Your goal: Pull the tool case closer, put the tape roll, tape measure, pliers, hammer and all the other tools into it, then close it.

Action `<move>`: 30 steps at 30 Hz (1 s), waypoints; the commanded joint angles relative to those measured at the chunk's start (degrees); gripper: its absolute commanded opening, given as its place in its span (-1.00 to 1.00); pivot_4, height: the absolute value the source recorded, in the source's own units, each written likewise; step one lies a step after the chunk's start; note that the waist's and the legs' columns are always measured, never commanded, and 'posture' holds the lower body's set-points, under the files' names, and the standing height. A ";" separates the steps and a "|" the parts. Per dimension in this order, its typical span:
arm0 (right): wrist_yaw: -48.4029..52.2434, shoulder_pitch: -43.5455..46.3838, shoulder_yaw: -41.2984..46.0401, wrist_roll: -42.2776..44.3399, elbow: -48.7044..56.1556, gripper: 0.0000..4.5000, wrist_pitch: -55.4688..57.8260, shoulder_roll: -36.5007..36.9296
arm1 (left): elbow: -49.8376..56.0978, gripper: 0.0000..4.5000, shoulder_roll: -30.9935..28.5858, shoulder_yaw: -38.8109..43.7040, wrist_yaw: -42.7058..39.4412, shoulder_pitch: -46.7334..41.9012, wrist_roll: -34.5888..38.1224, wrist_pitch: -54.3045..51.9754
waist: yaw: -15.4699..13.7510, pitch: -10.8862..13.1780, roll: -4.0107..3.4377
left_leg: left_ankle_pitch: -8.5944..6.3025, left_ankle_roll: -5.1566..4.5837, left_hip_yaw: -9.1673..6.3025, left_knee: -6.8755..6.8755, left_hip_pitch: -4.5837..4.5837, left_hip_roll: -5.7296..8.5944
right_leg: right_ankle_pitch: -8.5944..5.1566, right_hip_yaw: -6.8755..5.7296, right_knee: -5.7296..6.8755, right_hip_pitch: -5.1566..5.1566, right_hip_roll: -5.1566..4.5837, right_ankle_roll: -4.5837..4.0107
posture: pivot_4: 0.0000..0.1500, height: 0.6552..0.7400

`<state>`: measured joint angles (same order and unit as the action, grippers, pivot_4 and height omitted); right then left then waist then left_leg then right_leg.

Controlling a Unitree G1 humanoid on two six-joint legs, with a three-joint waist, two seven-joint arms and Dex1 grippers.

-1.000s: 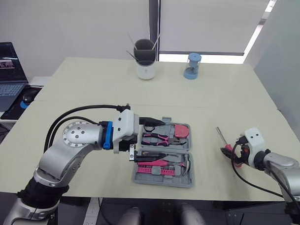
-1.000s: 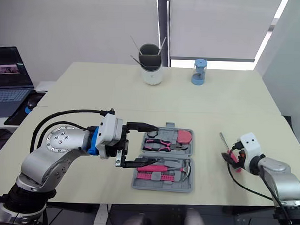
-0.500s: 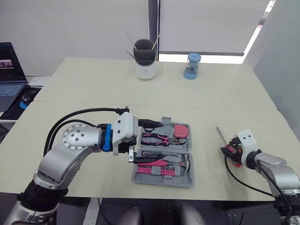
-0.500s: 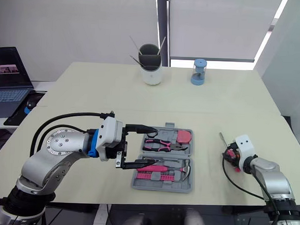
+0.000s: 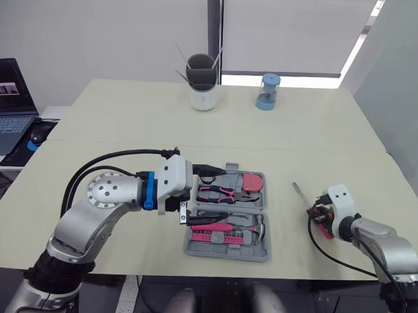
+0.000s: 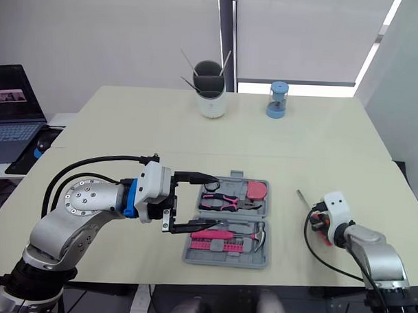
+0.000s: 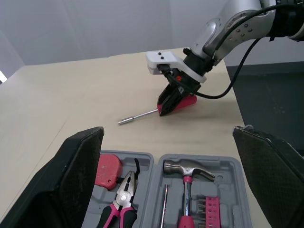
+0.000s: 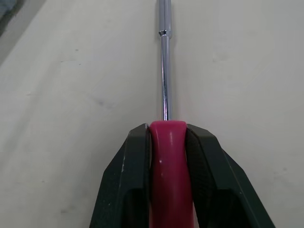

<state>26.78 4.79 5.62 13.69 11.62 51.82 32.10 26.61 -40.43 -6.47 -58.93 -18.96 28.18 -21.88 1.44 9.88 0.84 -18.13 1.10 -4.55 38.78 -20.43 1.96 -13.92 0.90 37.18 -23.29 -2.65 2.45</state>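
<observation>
Left gripper, black fingers spread wide over the left edge of the open grey moulded-plastic tool case on a smooth beige table. Pink-handled pliers and a steel-headed hammer lie inside. Right of the case, apart, the right gripper clamps a chrome-shafted screwdriver by its glossy pink handle.

Free tabletop between case and screwdriver

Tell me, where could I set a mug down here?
Bare: the wide stretch between the white pen cup and the open grey tool case, and the far left corner. Crowded: the case, under the left gripper.
</observation>
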 commanded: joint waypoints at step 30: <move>-18.07 2.74 -2.85 -2.30 5.00 -0.33 1.85 -20.59 | 2.20 1.00 -4.35 1.07 -4.92 1.69 -0.12 0.24 | 0.22 0.01 -0.03 | 0.01 0.02 0.21 -0.01 0.05 -0.27 | 0.02 0.02 -0.02 -0.10 0.34 -0.02 | 1.00 1.00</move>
<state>8.58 7.63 2.26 10.40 14.59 53.07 11.91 27.43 -43.85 -6.47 -63.43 -16.52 27.96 -22.06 1.67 9.89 0.81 -18.12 1.12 -4.34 38.77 -20.38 1.69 -13.89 0.92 37.16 -23.39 -2.30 2.42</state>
